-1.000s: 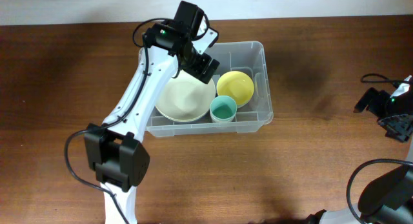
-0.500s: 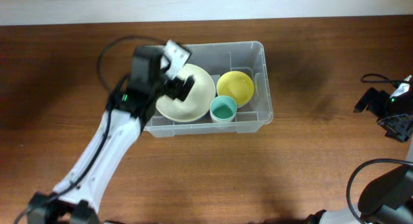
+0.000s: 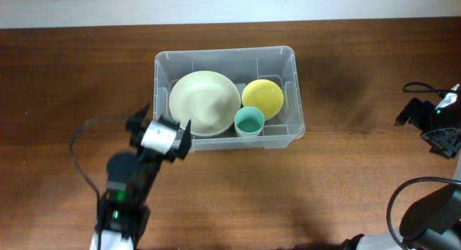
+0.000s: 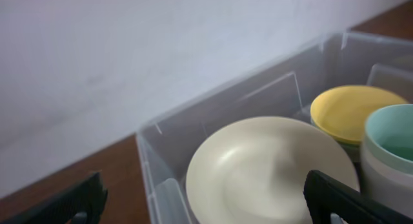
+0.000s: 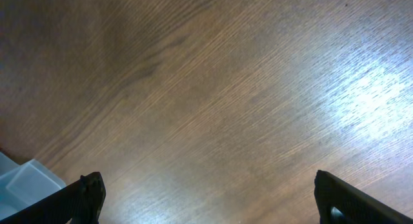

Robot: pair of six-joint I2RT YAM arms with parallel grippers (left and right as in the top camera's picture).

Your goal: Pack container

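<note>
The clear plastic container [image 3: 296, 91] stands mid-table. Inside lie a wide cream bowl [image 3: 204, 102] on the left, a yellow bowl [image 3: 262, 96] on the right and a teal cup [image 3: 249, 122] at the front. My left gripper [image 3: 160, 136] is open and empty, just outside the container's front left corner. The left wrist view shows its fingers [image 4: 203, 188] spread wide, facing the container wall [image 4: 213, 111], cream bowl [image 4: 271, 162], yellow bowl [image 4: 348, 111] and teal cup [image 4: 390, 146]. My right gripper [image 3: 432, 124] is open and empty at the far right edge.
The brown wooden table [image 3: 360, 178] surrounds the container. The right wrist view shows open fingers [image 5: 206, 185] over bare wood [image 5: 226, 88], with a corner of the container [image 5: 22, 179] at the lower left. A black cable [image 3: 79, 163] loops beside the left arm.
My left arm has pulled back from over the container toward the front left. The cream bowl is now fully uncovered in the container. The right arm has not moved.
</note>
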